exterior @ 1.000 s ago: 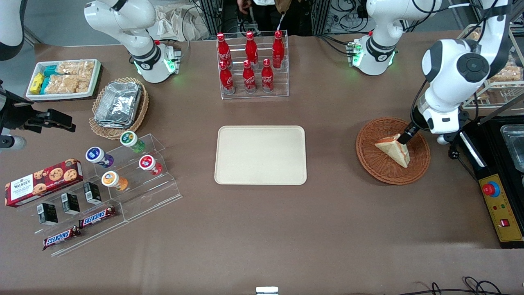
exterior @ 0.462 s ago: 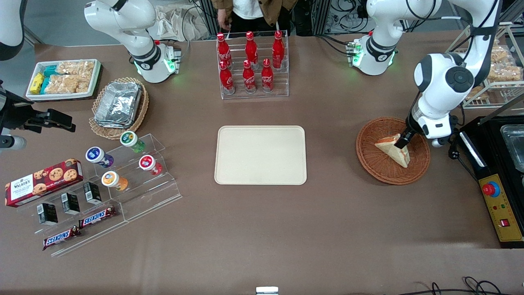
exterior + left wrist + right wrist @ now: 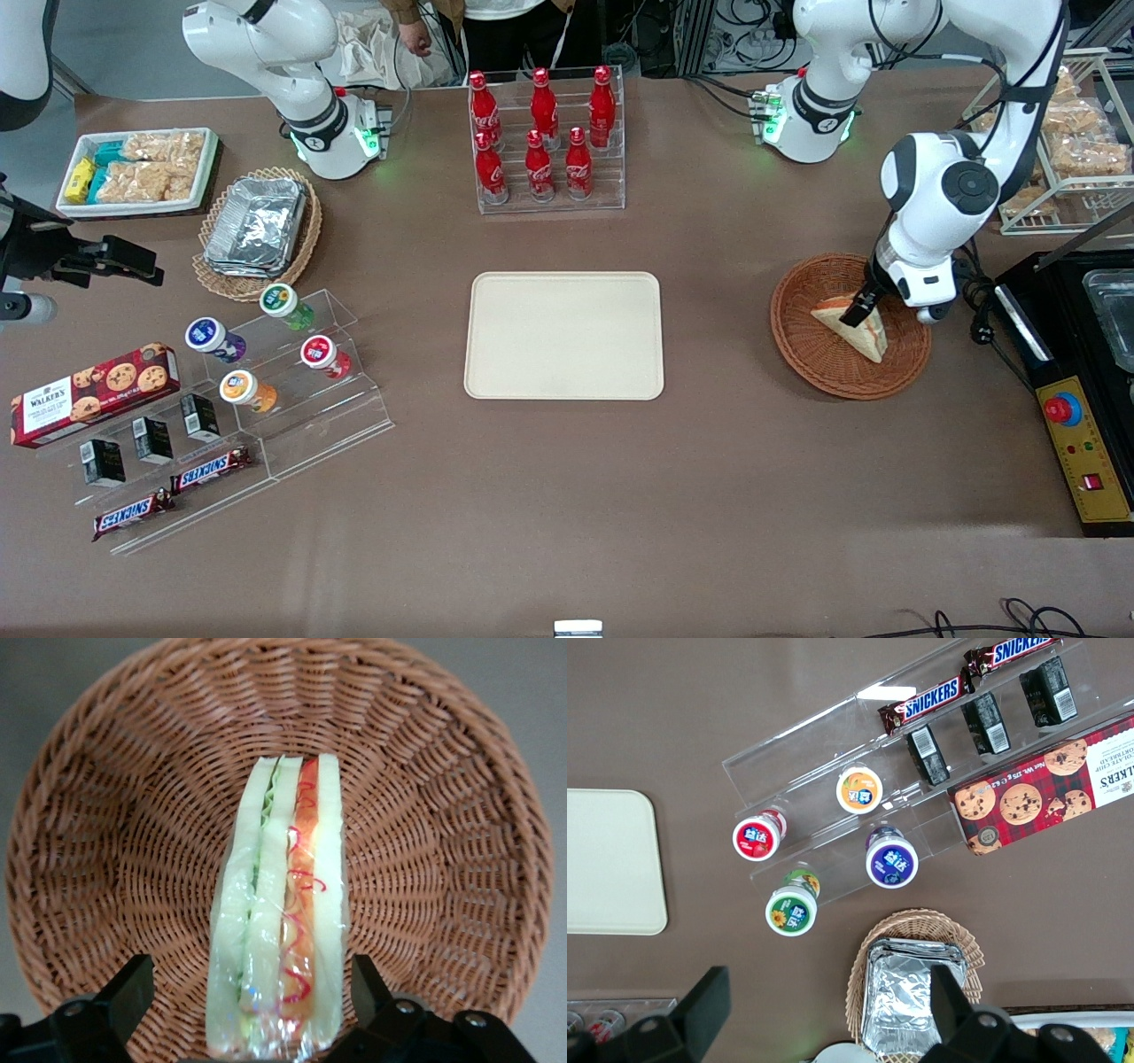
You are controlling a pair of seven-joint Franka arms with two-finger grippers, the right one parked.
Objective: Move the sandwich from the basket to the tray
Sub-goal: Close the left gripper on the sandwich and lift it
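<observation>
At right of centre in the front view, the sandwich (image 3: 856, 330) lies inside the basket (image 3: 811, 350). It is a triangular wedge wrapped in clear film, standing on edge. The wrist view shows its cut face: pale bread slices with a green filling layer and a red-orange layer between them (image 3: 282, 912). The woven basket wall (image 3: 106, 842) surrounds it on all sides.

The gripper (image 3: 861, 307) is coming down above the basket, over the end of the sandwich farther from the front camera. Its two black fingers (image 3: 124, 997) stand apart, one above each side of the wedge. Both are still above the wrapping, not touching it.

The tray (image 3: 496, 354) sits at the centre of the front view, well apart from the basket, toward the parked arm's end of the table. Its surface carries nothing.

Above the tray in the front view, a clear rack holds six red cola bottles (image 3: 538, 164). At the left of that frame are a tiered clear stand (image 3: 354, 416) with yogurt cups (image 3: 319, 353) and chocolate bars (image 3: 210, 469), a red cookie box (image 3: 93, 392), a lighter wicker basket with foil containers (image 3: 257, 223), and a white tray of snack packets (image 3: 137, 170). At the right edge stands a black unit with a yellow control panel (image 3: 1085, 456).
</observation>
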